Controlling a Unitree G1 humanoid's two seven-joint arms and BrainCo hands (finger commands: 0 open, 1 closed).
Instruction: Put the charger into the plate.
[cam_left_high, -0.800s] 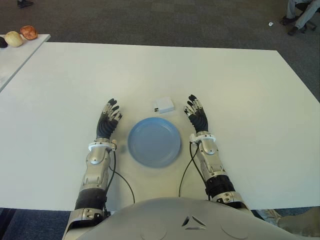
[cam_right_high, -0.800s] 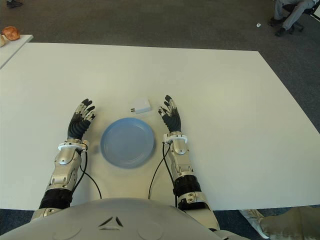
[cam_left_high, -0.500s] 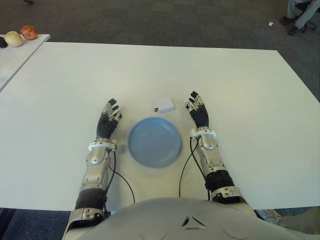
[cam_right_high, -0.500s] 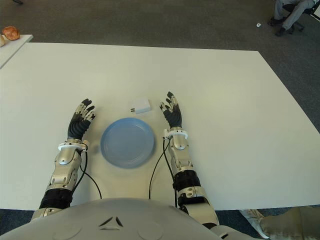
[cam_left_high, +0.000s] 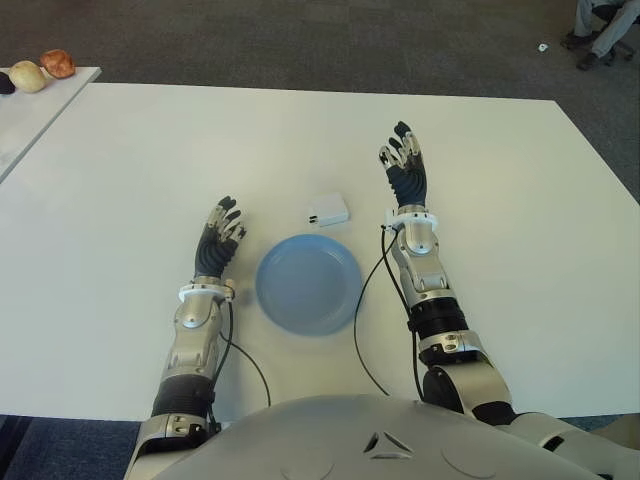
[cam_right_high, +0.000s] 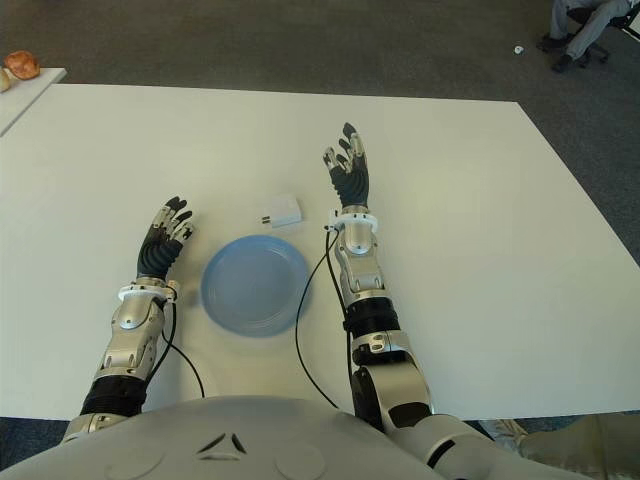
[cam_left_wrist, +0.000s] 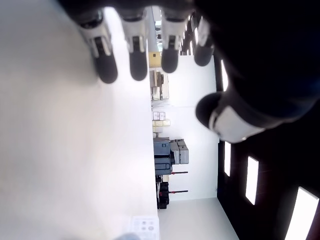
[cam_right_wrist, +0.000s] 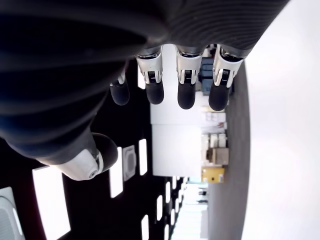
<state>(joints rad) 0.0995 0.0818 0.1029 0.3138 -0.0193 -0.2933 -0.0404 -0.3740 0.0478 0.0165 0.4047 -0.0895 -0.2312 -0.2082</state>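
Right hand (cam_left_high: 405, 172), fingers spread and empty, shows right of the charger (cam_left_high: 328, 210). Left hand (cam_left_high: 217, 240), likewise empty, seemingly low over the tabletop (cam_left_high: 120, 180), left of the plate (cam_left_high: 308, 284).

charger (cam_left_high: 328, 210): white | plate (cam_left_high: 309, 284): blue | table (cam_left_high: 500, 200): white

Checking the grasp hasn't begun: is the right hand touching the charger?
Apart. The left eye view shows bare table between the charger and the right hand, which is open, to the charger's right.

At the top right, a seated person (cam_left_high: 603, 25) is cut off by the edge; side-table items (cam_left_high: 42, 70) too small to identify.
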